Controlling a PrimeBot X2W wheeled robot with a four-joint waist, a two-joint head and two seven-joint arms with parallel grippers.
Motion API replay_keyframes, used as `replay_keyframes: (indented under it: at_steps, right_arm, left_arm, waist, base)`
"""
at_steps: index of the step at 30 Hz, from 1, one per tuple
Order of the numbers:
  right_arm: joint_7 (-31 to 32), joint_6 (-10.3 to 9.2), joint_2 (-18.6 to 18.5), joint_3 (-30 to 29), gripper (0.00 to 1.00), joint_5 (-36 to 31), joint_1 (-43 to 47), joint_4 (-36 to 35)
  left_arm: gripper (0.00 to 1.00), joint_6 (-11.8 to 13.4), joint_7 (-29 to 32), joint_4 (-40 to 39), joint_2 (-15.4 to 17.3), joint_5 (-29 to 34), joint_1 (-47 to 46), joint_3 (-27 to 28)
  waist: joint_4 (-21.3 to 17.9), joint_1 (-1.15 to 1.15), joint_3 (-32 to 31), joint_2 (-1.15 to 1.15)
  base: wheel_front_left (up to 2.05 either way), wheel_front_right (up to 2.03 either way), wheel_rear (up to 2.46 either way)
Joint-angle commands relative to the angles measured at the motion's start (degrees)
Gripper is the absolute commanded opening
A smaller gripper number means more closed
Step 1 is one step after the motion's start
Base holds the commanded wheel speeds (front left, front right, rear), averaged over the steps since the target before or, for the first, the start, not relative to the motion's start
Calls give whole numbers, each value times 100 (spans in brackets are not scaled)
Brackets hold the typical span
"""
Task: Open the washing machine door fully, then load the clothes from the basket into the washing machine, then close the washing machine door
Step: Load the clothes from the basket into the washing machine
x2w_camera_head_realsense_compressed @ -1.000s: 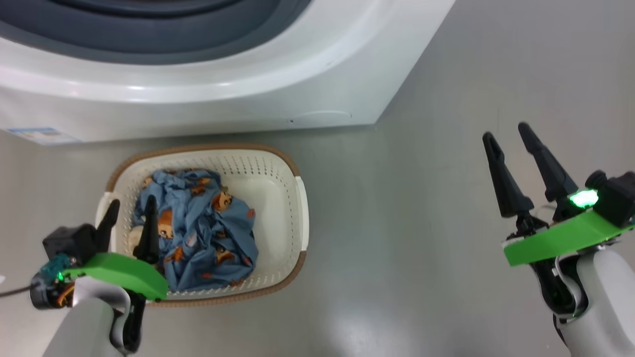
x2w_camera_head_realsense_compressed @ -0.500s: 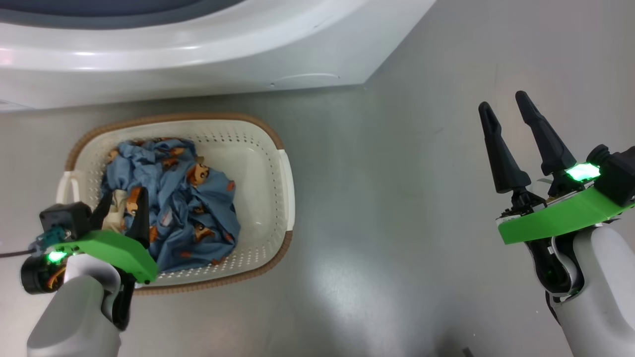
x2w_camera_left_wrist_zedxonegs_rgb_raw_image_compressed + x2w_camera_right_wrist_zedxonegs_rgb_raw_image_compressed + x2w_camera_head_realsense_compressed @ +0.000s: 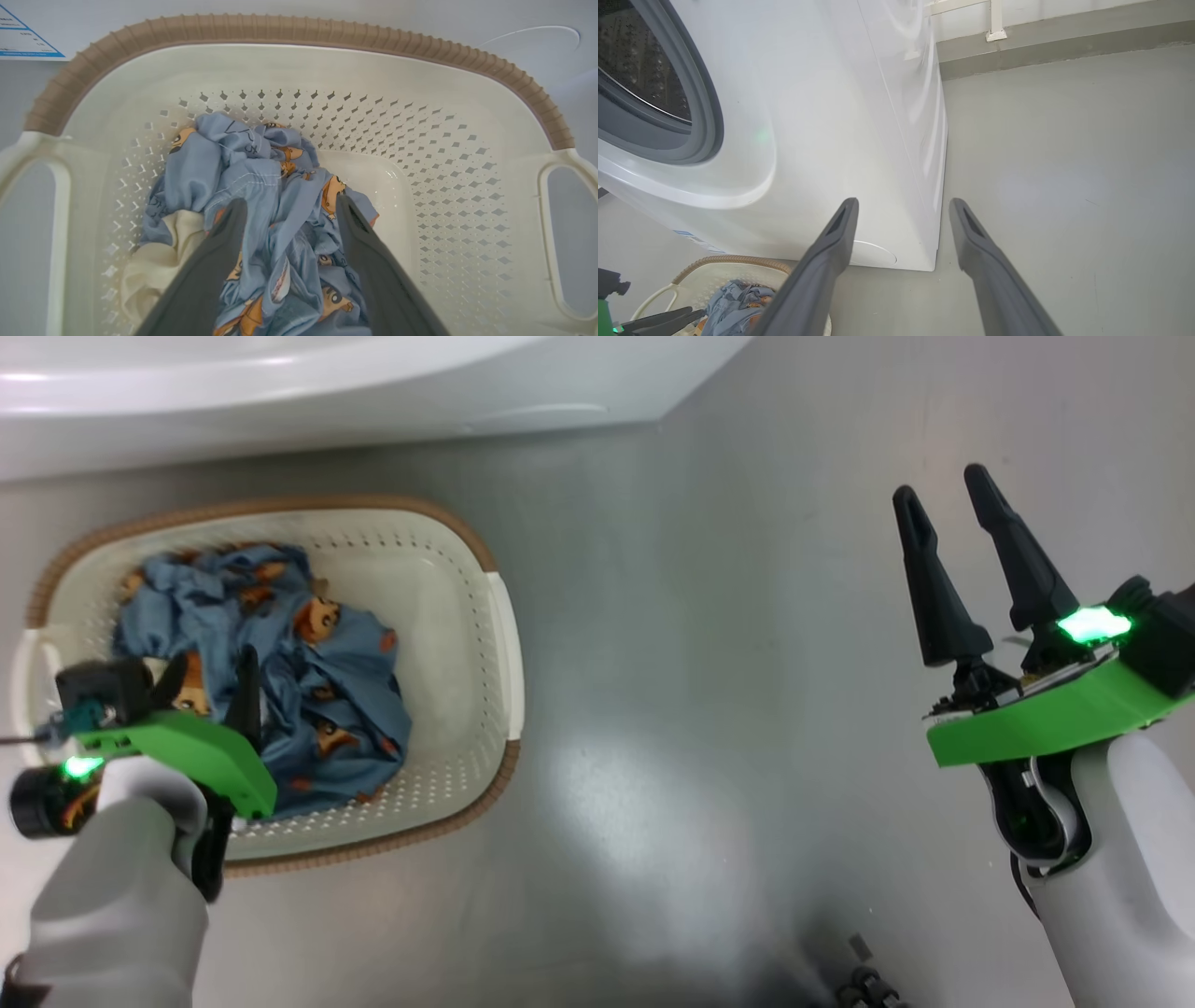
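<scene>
The cream basket [image 3: 490, 616] with a brown rim sits on the floor just below the white washing machine [image 3: 327, 383]. The clothes, blue bear-print fabric [image 3: 317, 691], lie piled in its left half. My left gripper [image 3: 213, 667] hangs open over that pile. In the left wrist view its fingers [image 3: 290, 201] straddle a ridge of blue fabric [image 3: 252, 158], beside a cream cloth [image 3: 159, 252]. My right gripper [image 3: 940, 487] is open and empty over bare floor, far right of the basket. The right wrist view shows the machine's drum opening [image 3: 640, 79] and grey gasket. The washing machine door is out of view.
Grey floor [image 3: 700, 663] stretches between the basket and my right arm. A blue sticker [image 3: 23, 39] marks the washer's lower corner behind the basket. A wall base with a white bracket [image 3: 994, 23] runs behind the machine. A small dark object [image 3: 864, 980] lies at the bottom edge.
The head camera has tilted, so the washer has slid up and the basket left. Against the basket, my left gripper has moved from its left rim inward over the clothes. Both grippers stay open.
</scene>
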Motion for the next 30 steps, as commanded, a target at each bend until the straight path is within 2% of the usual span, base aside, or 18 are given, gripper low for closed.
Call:
replay_keyframes:
  at_steps: [1,13,30]
  right_arm:
    - [-67,9,13,98,100,13,72,-151]
    - [-67,9,213,99,100,15,-129,-258]
    - [-67,9,313,94,100,-8,-163,-310]
  left_arm:
    - [100,-11,-69,58,197,58,-45,74]
    - [100,-16,99,714,307,14,-667,-131]
    - [100,-17,547,923,345,22,-857,-447]
  waist:
    - [-120,0,234,0]
    - [-362,0,782,0]
    - [-476,0,1040,0]
  base:
    - [0,0,0]
    - [0,0,0]
    - [0,0,0]
